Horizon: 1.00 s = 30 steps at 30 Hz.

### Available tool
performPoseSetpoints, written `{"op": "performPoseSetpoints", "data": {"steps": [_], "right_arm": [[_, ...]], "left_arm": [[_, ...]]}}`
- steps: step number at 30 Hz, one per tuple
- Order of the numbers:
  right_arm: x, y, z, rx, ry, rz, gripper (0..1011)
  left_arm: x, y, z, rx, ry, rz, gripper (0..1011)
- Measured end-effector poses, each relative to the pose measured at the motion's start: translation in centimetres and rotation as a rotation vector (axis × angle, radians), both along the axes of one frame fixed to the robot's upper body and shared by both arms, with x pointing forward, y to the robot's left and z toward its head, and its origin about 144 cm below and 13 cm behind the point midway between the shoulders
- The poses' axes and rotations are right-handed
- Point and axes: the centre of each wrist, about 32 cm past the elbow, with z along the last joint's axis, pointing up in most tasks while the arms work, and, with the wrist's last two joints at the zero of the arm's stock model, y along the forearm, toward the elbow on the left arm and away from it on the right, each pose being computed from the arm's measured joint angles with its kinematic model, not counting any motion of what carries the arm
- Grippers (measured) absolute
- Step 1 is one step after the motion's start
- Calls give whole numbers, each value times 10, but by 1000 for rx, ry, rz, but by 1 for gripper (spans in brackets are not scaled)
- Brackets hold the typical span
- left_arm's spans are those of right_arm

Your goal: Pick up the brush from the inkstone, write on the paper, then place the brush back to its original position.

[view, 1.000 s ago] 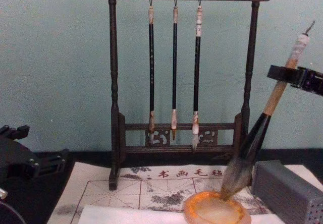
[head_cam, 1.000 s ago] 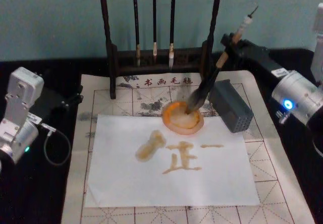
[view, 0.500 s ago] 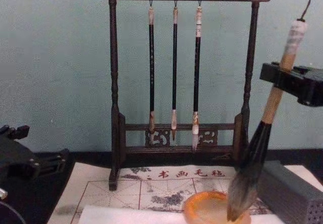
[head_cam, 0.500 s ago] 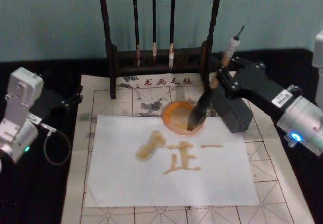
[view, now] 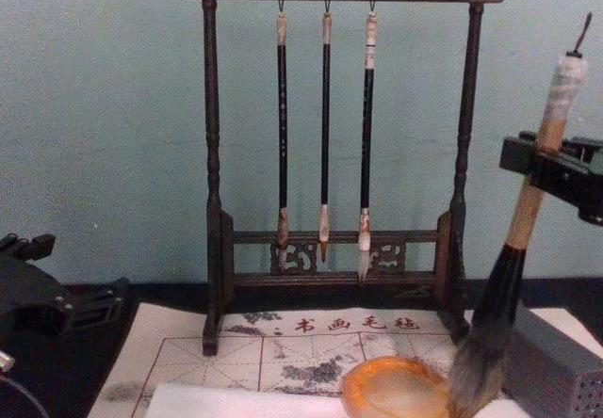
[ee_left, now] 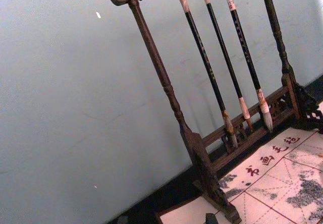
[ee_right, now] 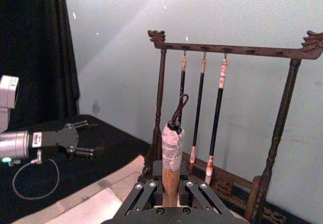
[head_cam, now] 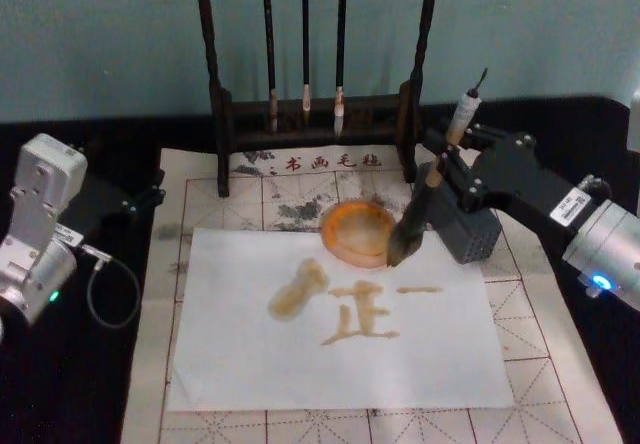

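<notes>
My right gripper (head_cam: 447,169) is shut on the tan handle of the brush (head_cam: 428,192), which stands steeply tilted. Its dark wet tuft hangs at the right rim of the orange-brown inkstone (head_cam: 355,230), over the top edge of the paper (head_cam: 340,364). From the chest, the brush (view: 528,220) hangs from the right gripper (view: 545,168) with its tuft just right of the inkstone (view: 391,394). The paper carries orange-brown strokes and a blot. The right wrist view shows the brush (ee_right: 171,153) clamped upright. My left gripper (head_cam: 145,196) rests parked at the left, open.
A dark wooden rack (head_cam: 320,114) with three thin hanging brushes stands behind the inkstone. A grey ribbed block (head_cam: 462,226) sits right beside the brush and under my right arm. The paper lies on a cream gridded mat (head_cam: 570,364) on a black tabletop.
The brush has left the inkstone's centre, moved to its right rim nearer the paper and stands more upright. My right arm has moved back toward me. The left arm has not moved.
</notes>
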Motion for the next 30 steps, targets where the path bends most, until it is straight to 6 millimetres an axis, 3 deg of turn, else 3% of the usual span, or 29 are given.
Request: {"op": "performPoseSetpoints", "data": {"steps": [30], "right_arm": [[-11, -26, -8, -95, -13, 26, 181]], "left_arm": [[0, 0, 0, 0, 0, 0, 1001]]}}
